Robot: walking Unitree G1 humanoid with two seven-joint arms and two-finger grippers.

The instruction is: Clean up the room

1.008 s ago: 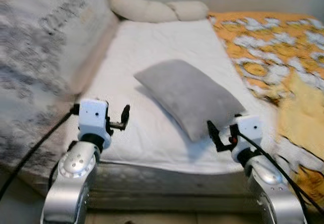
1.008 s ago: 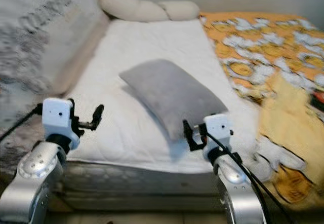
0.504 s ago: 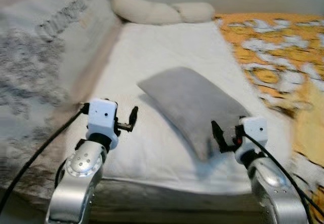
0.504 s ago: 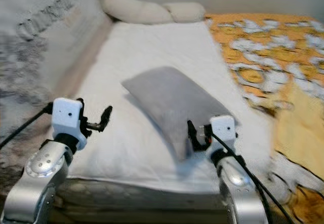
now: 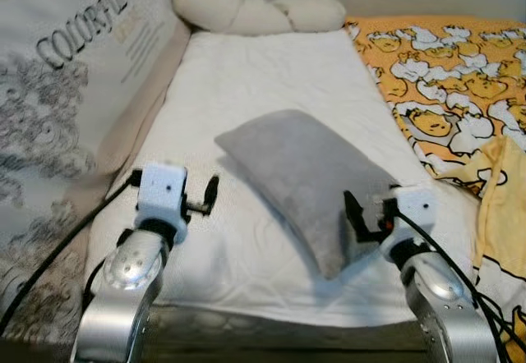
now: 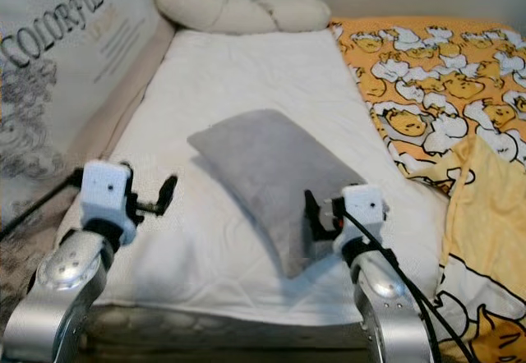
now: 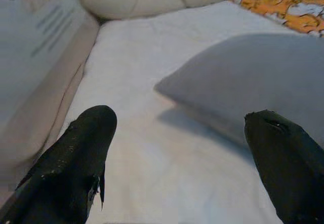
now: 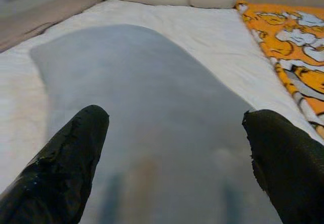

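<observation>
A grey pillow (image 5: 304, 174) lies slantwise on the white mattress (image 5: 271, 67). My right gripper (image 5: 355, 215) is open and hovers at the pillow's near right end, just over its edge. In the right wrist view the pillow (image 8: 147, 92) spreads out between the two black fingers (image 8: 55, 168). My left gripper (image 5: 209, 195) is open too and hangs over bare sheet to the left of the pillow, a short way from it. The left wrist view has the pillow (image 7: 253, 77) beyond its right finger (image 7: 288, 168).
A cream knotted bolster (image 5: 255, 14) lies at the far end of the bed. An orange cartoon-print blanket (image 5: 444, 75) and a yellow cloth (image 5: 503, 190) cover the right side. A large printed grey-white cushion (image 5: 57, 92) leans along the left edge.
The view has moved forward and sharpened. The pillow's near end now reaches past my right gripper, which stands over its edge. Both grippers stay open.
</observation>
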